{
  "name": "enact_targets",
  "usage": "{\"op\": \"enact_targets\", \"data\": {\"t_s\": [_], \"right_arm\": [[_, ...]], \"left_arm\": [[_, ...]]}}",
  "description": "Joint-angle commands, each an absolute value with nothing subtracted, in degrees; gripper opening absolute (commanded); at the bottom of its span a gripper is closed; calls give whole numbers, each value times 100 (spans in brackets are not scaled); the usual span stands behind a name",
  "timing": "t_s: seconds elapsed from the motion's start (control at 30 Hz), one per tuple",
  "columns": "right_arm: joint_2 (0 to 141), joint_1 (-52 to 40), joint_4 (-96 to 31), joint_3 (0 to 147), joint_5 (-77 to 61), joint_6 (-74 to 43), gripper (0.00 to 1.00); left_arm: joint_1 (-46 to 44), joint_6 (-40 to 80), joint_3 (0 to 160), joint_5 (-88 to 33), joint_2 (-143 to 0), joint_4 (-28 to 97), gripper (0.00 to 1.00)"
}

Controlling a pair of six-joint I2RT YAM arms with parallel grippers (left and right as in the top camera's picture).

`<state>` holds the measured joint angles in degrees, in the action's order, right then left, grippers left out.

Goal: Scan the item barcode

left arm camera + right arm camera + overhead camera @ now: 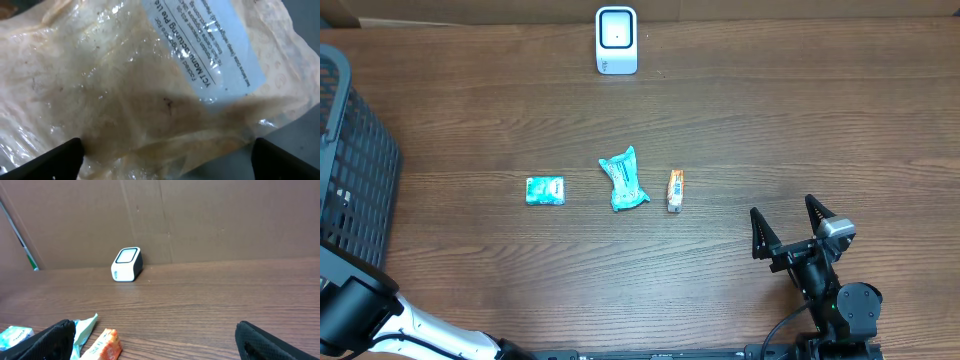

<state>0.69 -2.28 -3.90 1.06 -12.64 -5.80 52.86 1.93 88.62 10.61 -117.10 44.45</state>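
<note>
At the left gripper, splayed wide, clasping nothing — between and beyond its black fingertips, a crinkly translucent plastic bag with a smooth rectangular label. Ahead-left of the right gripper, likewise spread empty: flat teal packet, crumpled teal wrapper, small orange bar — far ahead, the boxy white scanner.

Matt wood-grain table, glossy plastic scanner, crinkly clear plastic bag

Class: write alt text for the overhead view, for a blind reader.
A teal packet, a crumpled teal wrapper and an orange packet lie in a row on a table, a white scanner beyond them. A dark basket sits at the left edge; the right gripper, fingers open, is at lower right.
</note>
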Motion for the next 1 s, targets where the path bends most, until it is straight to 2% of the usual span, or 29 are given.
{"op": "enact_targets", "data": {"t_s": [0.0, 0.07, 0.37, 0.43, 0.53, 0.6, 0.73, 0.97], "right_arm": [[23, -217, -360, 47, -1249, -593, 100], [23, -217, -360, 47, -1249, -593, 100], [23, -217, -360, 47, -1249, -593, 100], [23, -217, -360, 47, -1249, -593, 100], [23, -217, -360, 47, -1249, -593, 100], [23, -217, -360, 47, -1249, -593, 100], [23, -217, -360, 47, -1249, -593, 100], [23, -217, -360, 47, -1249, -593, 100]], "left_arm": [[5295, -123, 8825, 1142, -12018, 4386, 93], [5297, -132, 8825, 1208, -12132, 4414, 89], [5297, -132, 8823, 1216, -12527, 4338, 83], [5295, -132, 8823, 1214, -12591, 4351, 75], [5295, -132, 8823, 1214, -12610, 4388, 52], [5295, -132, 8823, 1212, -12610, 4392, 41], [5295, -134, 8823, 1125, -12610, 4451, 6], [5236, -132, 9000, 440, -12597, 4731, 4]]}}
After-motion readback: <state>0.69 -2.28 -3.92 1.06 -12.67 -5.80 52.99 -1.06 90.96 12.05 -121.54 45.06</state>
